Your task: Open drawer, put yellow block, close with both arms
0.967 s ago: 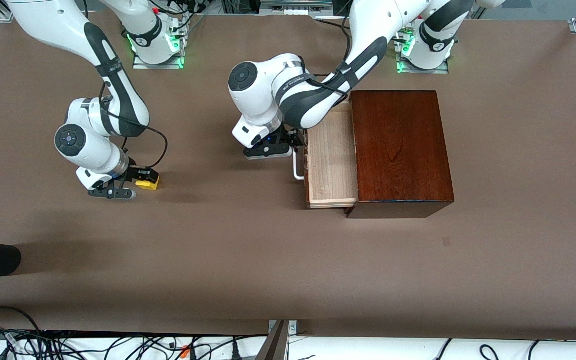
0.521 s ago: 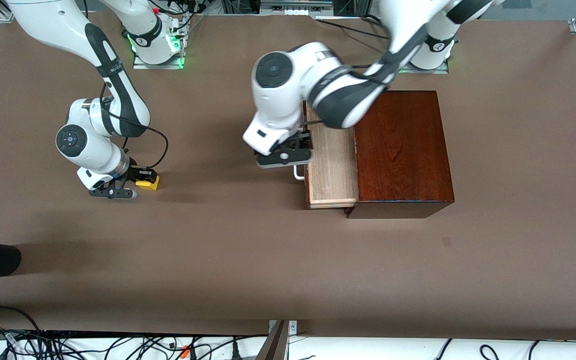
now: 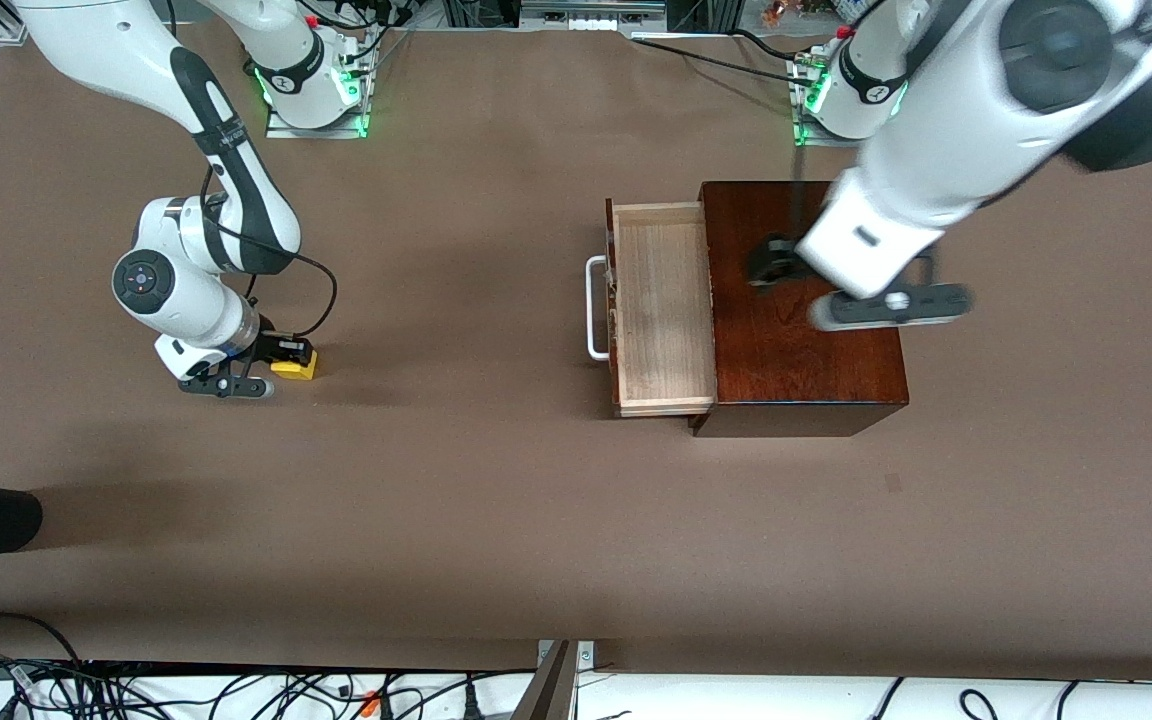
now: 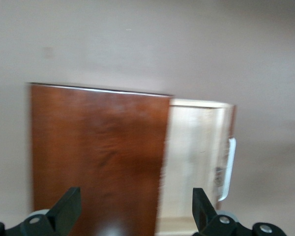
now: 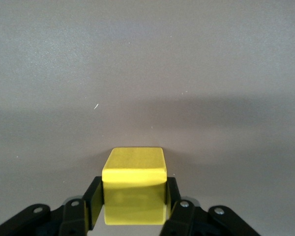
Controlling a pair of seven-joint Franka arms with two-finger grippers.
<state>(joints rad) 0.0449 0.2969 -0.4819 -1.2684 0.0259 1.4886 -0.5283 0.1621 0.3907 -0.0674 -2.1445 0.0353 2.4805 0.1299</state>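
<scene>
Jaws of the right gripper pinch the yellow block — left gripper gapes over the box.

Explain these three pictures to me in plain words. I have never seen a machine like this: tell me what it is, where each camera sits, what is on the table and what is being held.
These are two white robot arms bolted to a brown table, each ending in a black two-finger gripper.

The big picture comes from a high camera facing the robots. The other two come from cameras on each arm's wrist, looking down past its fingers.

On the table stands a dark wooden box. Its drawer, a pale wood tray with a white handle, is pulled out and holds nothing.

The right gripper is down at the table toward its own end, fingers closed on the sides of the yellow block.

The left gripper is up over the box with its fingers spread, holding nothing.
</scene>
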